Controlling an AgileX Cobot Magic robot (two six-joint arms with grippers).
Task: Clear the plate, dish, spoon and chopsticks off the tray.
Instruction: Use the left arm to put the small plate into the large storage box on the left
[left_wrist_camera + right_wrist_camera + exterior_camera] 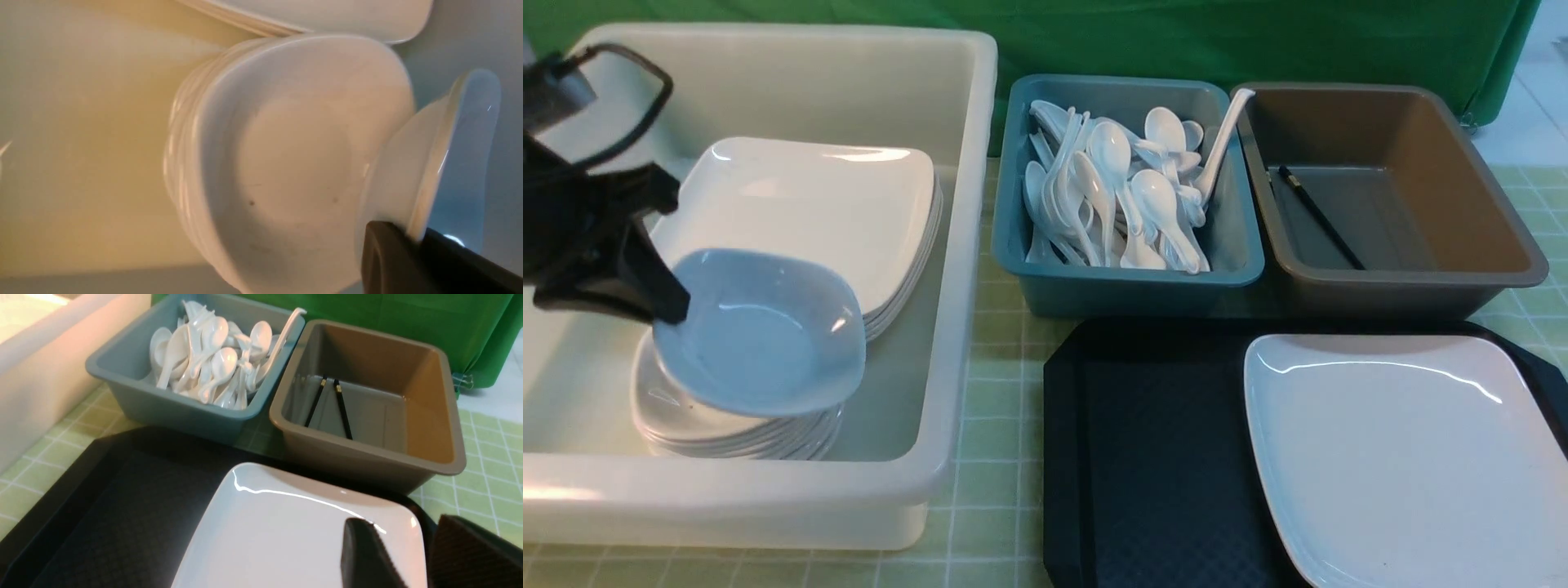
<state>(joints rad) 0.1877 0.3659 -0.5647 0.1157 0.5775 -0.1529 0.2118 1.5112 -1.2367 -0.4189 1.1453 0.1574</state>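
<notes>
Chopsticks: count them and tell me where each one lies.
2. Both lie in the brown bin: one chopstick nearer the teal bin, the other chopstick beside it. None seem hidden.

Hidden, cropped or unclear around the tray (1143,457)

The tray's near side is cut off by the front view's lower edge; the plate (1405,457) laid on it is cropped at that view's right and lower edges; the right gripper (402,524) is seen only in its wrist view, as two cropped dark fingers, and contact with the plate cannot be told; in the brown bin (1462,188) behind the tray, the near ends of the chopsticks (343,410) are hidden by its wall; in the teal bin (1127,290), also behind the tray, single spoons (1127,188) cannot be told apart; left of the tray, the left gripper (670,309) is partly covered by the dish (768,335) clamped in it, and the dish stack (727,437) beneath is largely hidden.
</notes>
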